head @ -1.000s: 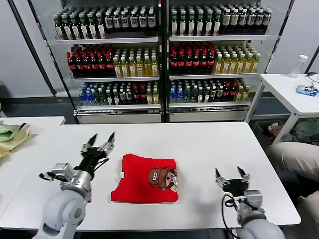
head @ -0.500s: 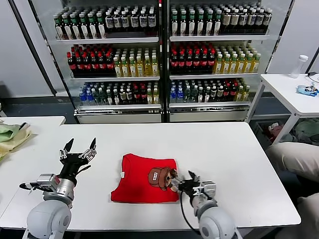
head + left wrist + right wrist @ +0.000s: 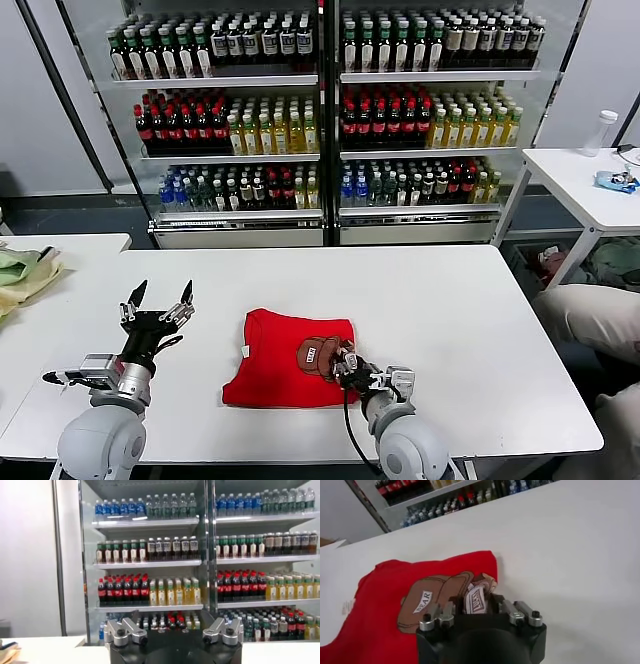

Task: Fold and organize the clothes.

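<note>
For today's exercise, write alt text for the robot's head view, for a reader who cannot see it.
A folded red T-shirt with a brown cartoon print lies on a white table, and the right end effector is at its right edge, on the print. The left end effector is raised with fingers open, left of the shirt; drink shelves stand behind.

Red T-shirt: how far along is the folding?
The soft red T-shirt with the brown cartoon print already lies folded into a compact rectangle on the white table. The right gripper pinches its right edge, bunching the fabric. The left gripper hovers open, apart. Final tidying remains.
</note>
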Robot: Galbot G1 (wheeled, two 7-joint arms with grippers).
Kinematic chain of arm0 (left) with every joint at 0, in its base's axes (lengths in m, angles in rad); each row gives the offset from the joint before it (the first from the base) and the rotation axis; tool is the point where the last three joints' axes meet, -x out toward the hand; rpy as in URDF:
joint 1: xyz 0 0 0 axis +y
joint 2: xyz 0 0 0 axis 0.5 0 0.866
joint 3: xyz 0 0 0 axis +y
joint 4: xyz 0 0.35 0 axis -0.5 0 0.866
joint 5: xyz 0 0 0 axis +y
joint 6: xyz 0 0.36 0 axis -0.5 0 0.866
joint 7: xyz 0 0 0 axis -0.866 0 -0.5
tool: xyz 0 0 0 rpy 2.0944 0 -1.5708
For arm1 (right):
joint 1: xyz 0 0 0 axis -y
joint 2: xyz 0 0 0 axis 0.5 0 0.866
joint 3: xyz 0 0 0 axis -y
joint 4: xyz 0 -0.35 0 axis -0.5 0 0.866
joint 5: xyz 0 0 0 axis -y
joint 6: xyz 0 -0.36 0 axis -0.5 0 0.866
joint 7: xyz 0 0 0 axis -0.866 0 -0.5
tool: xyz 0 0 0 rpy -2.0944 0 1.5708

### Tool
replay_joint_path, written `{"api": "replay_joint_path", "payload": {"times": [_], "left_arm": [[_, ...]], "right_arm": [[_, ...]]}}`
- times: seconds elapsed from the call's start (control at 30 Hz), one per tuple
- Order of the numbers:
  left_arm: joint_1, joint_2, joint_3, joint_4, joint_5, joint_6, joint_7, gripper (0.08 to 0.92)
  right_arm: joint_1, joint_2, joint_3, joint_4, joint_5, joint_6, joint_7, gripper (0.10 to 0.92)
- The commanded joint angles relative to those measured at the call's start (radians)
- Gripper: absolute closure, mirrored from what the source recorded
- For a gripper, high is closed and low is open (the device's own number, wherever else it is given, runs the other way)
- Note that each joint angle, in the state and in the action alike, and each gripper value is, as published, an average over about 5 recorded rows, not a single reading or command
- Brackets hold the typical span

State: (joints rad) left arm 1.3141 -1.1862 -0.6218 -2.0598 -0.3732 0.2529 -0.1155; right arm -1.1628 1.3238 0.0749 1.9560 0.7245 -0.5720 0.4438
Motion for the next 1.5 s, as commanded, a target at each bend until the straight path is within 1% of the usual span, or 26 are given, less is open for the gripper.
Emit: {"api": "replay_joint_path", "payload": {"times": [0.03, 0.27, 0.37, 0.47, 0.57, 0.63, 0.7, 0.77, 0.9, 1.03, 1.17, 1.37, 1.5], "left_arm": [[0.006, 0.003, 0.004, 0.012, 0.020, -0.014, 0.004, 0.177], [0.004, 0.009, 0.005, 0.039, 0.024, -0.024, 0.004, 0.177], [-0.001, 0.008, 0.019, 0.057, 0.035, -0.035, 0.006, 0.177], [-0.004, 0.002, 0.042, 0.076, 0.052, -0.071, 0.020, 0.177], [-0.012, -0.015, 0.068, 0.095, 0.076, -0.149, 0.049, 0.177], [-0.016, -0.025, 0.081, 0.106, 0.098, -0.211, 0.069, 0.177], [-0.016, -0.030, 0.087, 0.110, 0.119, -0.261, 0.092, 0.177], [-0.014, -0.030, 0.084, 0.108, 0.135, -0.286, 0.107, 0.177], [-0.011, -0.029, 0.075, 0.100, 0.177, -0.301, 0.114, 0.177], [-0.014, -0.035, 0.083, 0.095, 0.196, -0.313, 0.132, 0.177], [-0.012, -0.042, 0.091, 0.099, 0.197, -0.331, 0.158, 0.177], [0.017, -0.027, 0.089, 0.088, 0.201, -0.343, 0.174, 0.177], [0.015, -0.030, 0.097, 0.089, 0.205, -0.343, 0.168, 0.177]], "right_arm": [[0.019, -0.007, -0.010, 0.025, 0.012, -0.003, -0.009, 0.638], [-0.056, -0.137, 0.187, 0.150, 0.025, -0.008, -0.063, 0.826], [-0.111, -0.198, 0.301, 0.177, 0.065, -0.009, -0.088, 0.878], [-0.149, -0.222, 0.361, 0.169, 0.032, -0.010, -0.155, 0.884], [-0.145, -0.203, 0.346, 0.120, -0.076, -0.009, -0.255, 0.883], [-0.148, -0.188, 0.329, 0.107, -0.136, -0.008, -0.294, 0.872], [-0.173, -0.189, 0.339, 0.130, -0.178, -0.008, -0.306, 0.836], [-0.220, -0.202, 0.387, 0.183, -0.202, -0.007, -0.306, 0.776], [-0.306, -0.225, 0.521, 0.280, -0.216, -0.007, -0.304, 0.664], [-0.316, -0.218, 0.608, 0.312, -0.242, 0.000, -0.309, 0.552], [-0.276, -0.193, 0.602, 0.260, -0.385, 0.067, -0.329, 0.431], [-0.220, -0.168, 0.594, 0.152, -0.544, 0.244, -0.359, 0.263], [-0.178, -0.157, 0.582, 0.091, -0.606, 0.315, -0.367, 0.209]]}}
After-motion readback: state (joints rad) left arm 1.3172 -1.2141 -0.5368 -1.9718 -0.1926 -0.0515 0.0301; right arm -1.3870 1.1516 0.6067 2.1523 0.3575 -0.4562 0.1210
